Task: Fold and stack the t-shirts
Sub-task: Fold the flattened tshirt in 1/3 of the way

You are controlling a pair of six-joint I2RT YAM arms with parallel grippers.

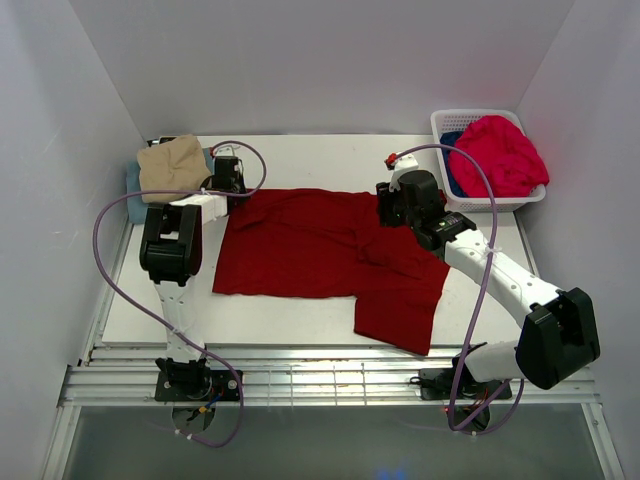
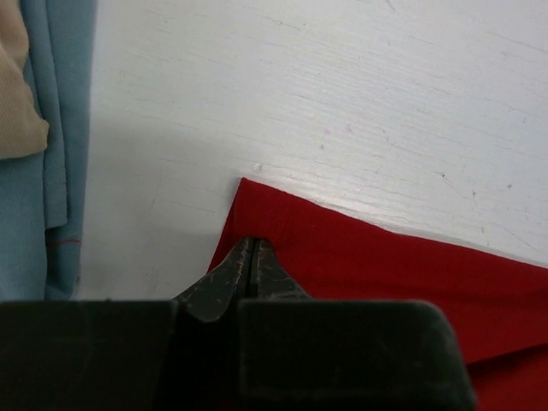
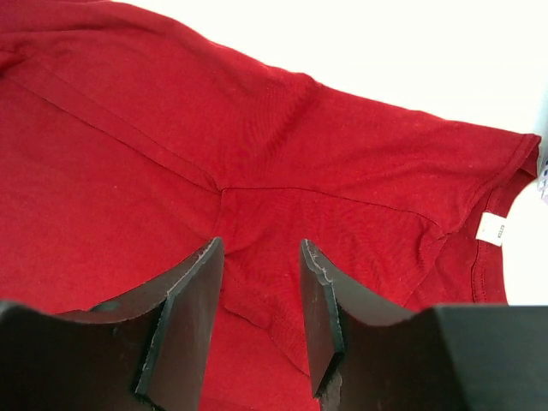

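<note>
A dark red t-shirt (image 1: 310,250) lies spread flat in the middle of the table, one sleeve reaching toward the near right. My left gripper (image 1: 232,190) is at its far left corner, shut on the fabric edge (image 2: 253,244). My right gripper (image 1: 388,206) is open above the shirt's far right shoulder; in the right wrist view its jaws (image 3: 261,248) straddle a seam of the red cloth (image 3: 257,128), with the neck label (image 3: 491,229) at the right. A folded tan shirt (image 1: 172,165) lies on a light blue shirt (image 1: 133,182) at the far left.
A white lattice basket (image 1: 470,115) stands at the far right, holding a bright pinkish-red shirt (image 1: 500,155) and a deep blue one (image 1: 455,172). The tan (image 2: 17,103) and light blue (image 2: 56,128) stack lies just left of my left gripper. White walls enclose the table.
</note>
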